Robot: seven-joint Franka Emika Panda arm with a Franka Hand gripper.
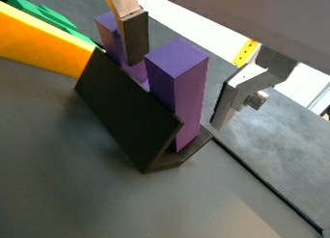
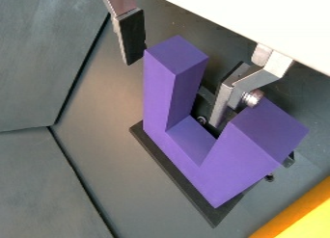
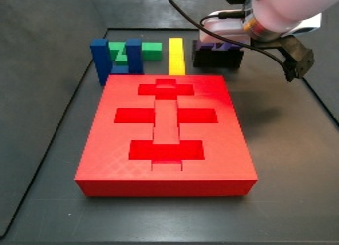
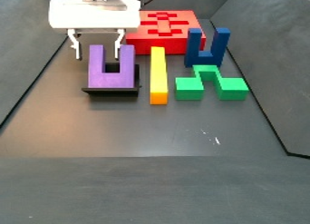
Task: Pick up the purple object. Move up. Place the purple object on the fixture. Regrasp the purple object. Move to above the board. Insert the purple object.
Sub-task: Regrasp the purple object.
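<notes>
The purple object [image 4: 111,66] stands on the fixture [image 4: 111,89], with its two prongs pointing up and its base down on the black plate. In a wrist view the purple object [image 2: 213,126] sits on the low step of the fixture [image 2: 175,167], and in a wrist view the raised black back of the fixture [image 1: 123,115] leans against the purple object [image 1: 177,83].

The gripper [image 4: 97,33] is above the purple object, and its jaws are released: one silver finger with a dark pad [image 2: 127,28] is beside one prong without touching it, and the other finger [image 2: 245,86] is between the prongs or just behind them; I cannot tell which. Nothing is grasped.

The yellow bar [image 4: 158,73] lies just beside the fixture, and further along the same edge of the tabletop [image 4: 145,164] there are the green block [image 4: 208,83] and the blue upright block [image 4: 208,48]. The red board [image 3: 169,130] lies in the middle of the tabletop, with its dark cutouts open; in a side view the gripper [image 3: 223,29] and the purple object [image 3: 220,53] are near a far corner, behind the board.
</notes>
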